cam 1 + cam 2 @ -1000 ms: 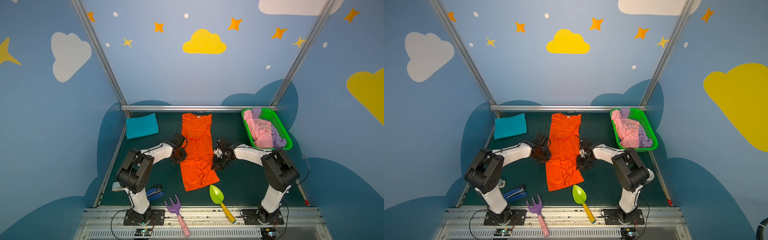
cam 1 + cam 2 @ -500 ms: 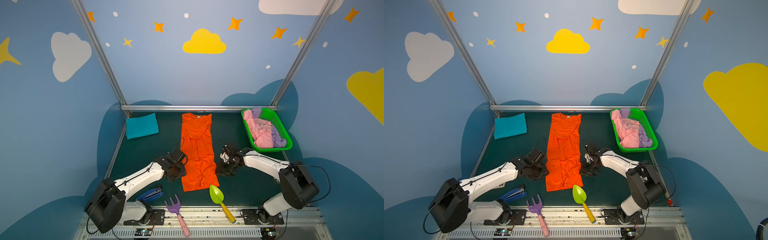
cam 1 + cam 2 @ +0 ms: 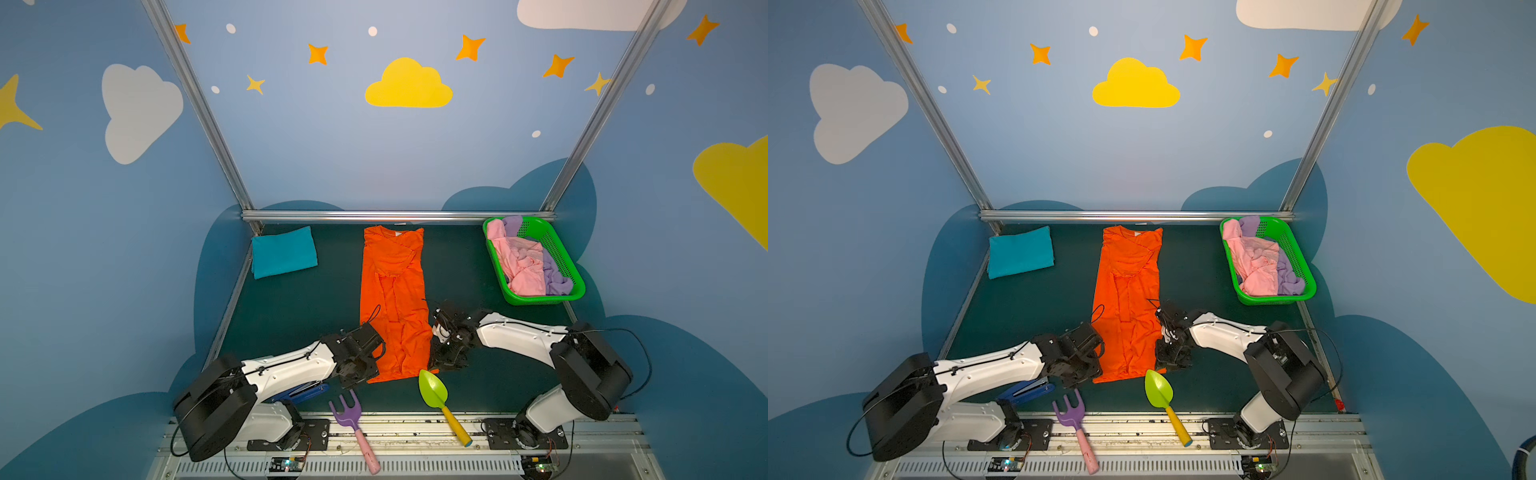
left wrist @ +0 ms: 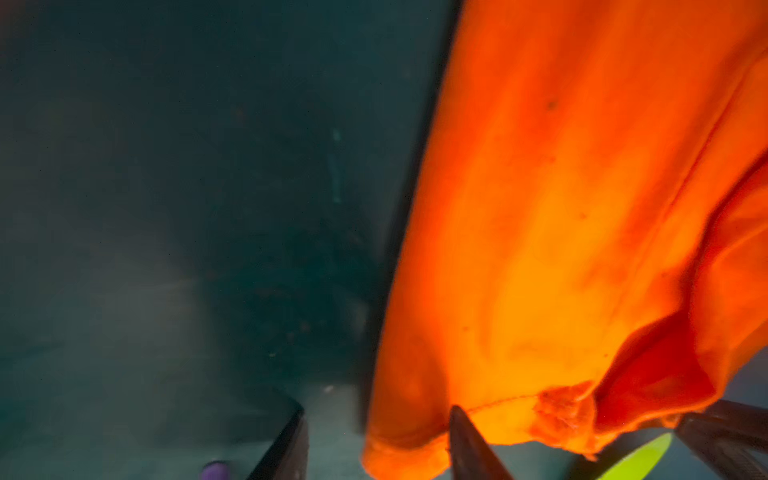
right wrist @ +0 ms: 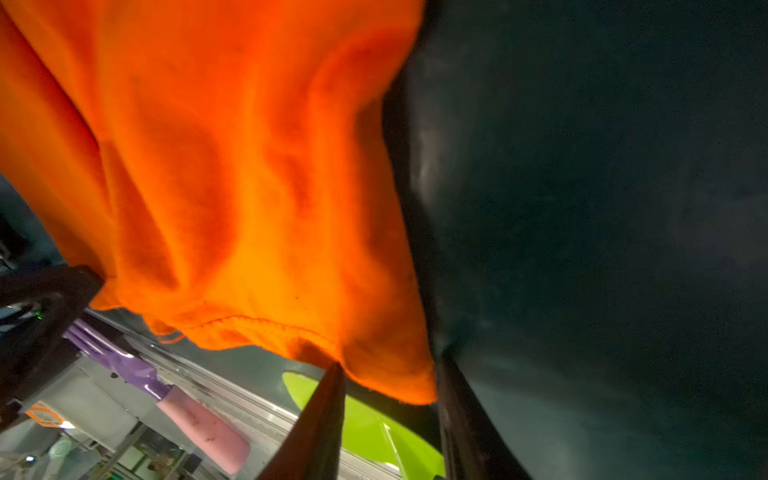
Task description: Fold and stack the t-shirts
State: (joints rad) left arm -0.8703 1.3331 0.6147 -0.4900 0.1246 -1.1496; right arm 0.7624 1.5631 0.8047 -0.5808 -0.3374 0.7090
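Orange t-shirt [image 3: 392,299] hem first: my left gripper [image 4: 377,411] and right gripper [image 5: 390,363] each straddle a near corner. Their jaws stand partly apart with cloth between them, not pinched as far as I can see. The shirt lies as a long strip mid-table, collar toward the far rail. I judge this to be the lengthwise fold. Next I should close on both corners and carry them evenly toward the collar, clear of the green shovel [image 3: 432,388] just beside the hem. Farther out, the teal t-shirt [image 3: 284,251] sits folded, and the pink t-shirt [image 3: 519,262] and lilac t-shirt [image 3: 555,278] fill the basket [image 3: 561,253]. Both wrist views are blurred, and in both top views the wrists hide the fingertips.
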